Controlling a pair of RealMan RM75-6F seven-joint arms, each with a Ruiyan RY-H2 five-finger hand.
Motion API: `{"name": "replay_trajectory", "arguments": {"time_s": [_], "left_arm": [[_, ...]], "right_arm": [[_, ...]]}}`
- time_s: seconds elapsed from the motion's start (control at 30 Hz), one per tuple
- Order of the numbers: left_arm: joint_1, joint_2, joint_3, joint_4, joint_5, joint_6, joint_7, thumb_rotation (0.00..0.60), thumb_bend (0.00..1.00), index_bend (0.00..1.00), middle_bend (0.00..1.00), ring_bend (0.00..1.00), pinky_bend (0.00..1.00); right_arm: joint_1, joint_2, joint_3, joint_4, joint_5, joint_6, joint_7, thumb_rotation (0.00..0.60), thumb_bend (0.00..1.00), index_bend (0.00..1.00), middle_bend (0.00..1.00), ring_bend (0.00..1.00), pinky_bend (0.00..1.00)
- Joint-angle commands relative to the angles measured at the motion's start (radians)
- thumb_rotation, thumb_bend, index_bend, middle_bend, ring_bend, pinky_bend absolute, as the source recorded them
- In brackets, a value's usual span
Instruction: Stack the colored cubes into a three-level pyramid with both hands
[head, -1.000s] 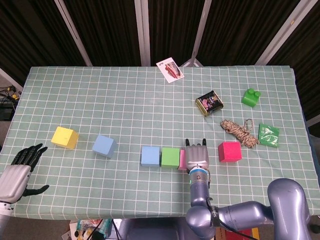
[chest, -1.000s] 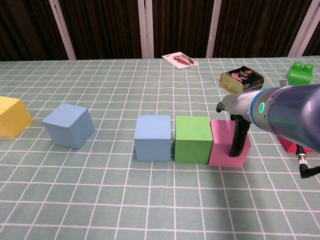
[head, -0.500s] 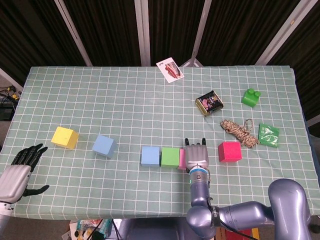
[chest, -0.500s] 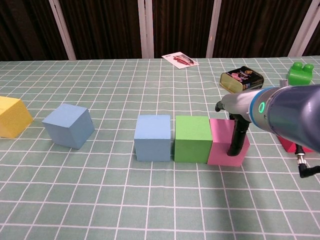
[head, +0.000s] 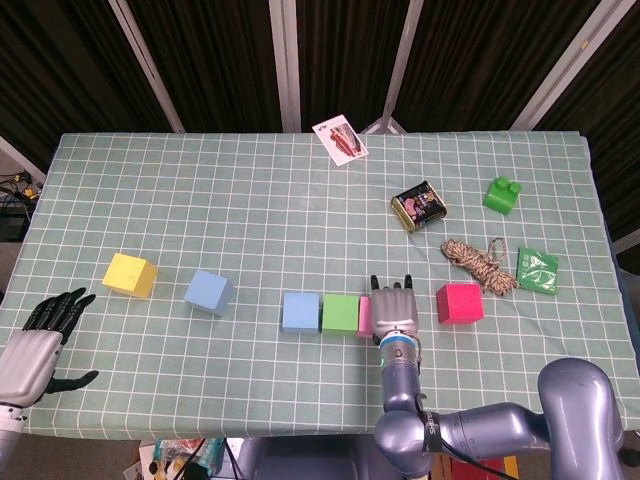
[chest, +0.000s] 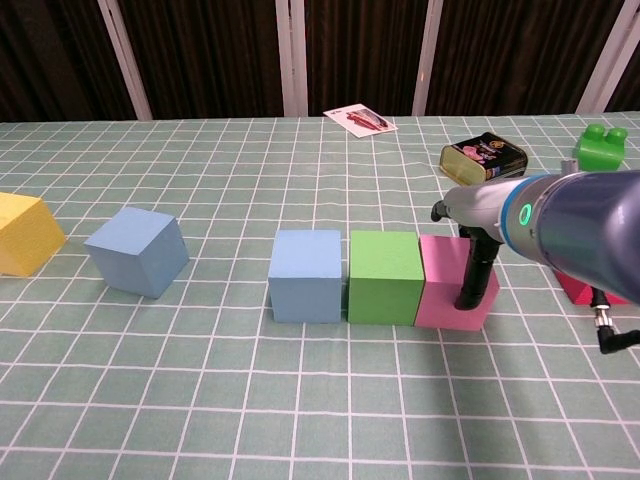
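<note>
Three cubes stand in a row near the table's front: blue cube (head: 299, 311) (chest: 305, 275), green cube (head: 340, 314) (chest: 383, 277) and pink cube (head: 363, 318) (chest: 443, 280). My right hand (head: 395, 313) lies flat over the pink cube and hides most of it in the head view. In the chest view one dark finger (chest: 473, 278) presses down the pink cube's right front face. A red cube (head: 459, 303) sits just right of that hand. A second blue cube (head: 208, 292) (chest: 137, 250) and a yellow cube (head: 130, 275) (chest: 22, 232) lie further left. My left hand (head: 35, 345) rests at the front left corner with its fingers spread, holding nothing.
At the back right lie a small tin (head: 418, 205), a coil of rope (head: 477, 262), a green packet (head: 537, 270), a green toy brick (head: 502, 194) and a card (head: 340, 139). My right forearm (chest: 570, 235) crosses the chest view's right side.
The pink cube is still up against the green cube, with my right hand on it. The left hand has not moved.
</note>
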Motion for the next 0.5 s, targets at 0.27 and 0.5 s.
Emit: {"name": "replay_trajectory", "arguments": {"time_s": [0.27,0.5], "left_arm": [[0.0,0.0,0.0,-0.002,0.0,0.0,0.003,0.6,0.09,0.0,0.0,0.0,0.0],[0.001,0.001,0.0,-0.001,-0.001,0.0,0.002,0.6,0.09,0.0,0.0,0.0,0.0]], "right_arm": [[-0.002,0.006,0.001,-0.015,0.003,-0.006,-0.003,0.6,0.25,0.0,0.42,0.09,0.01],[-0.002,0.006,-0.002,-0.018,-0.014,-0.008,0.007,0.6,0.24,0.0,0.35,0.02,0.01]]}}
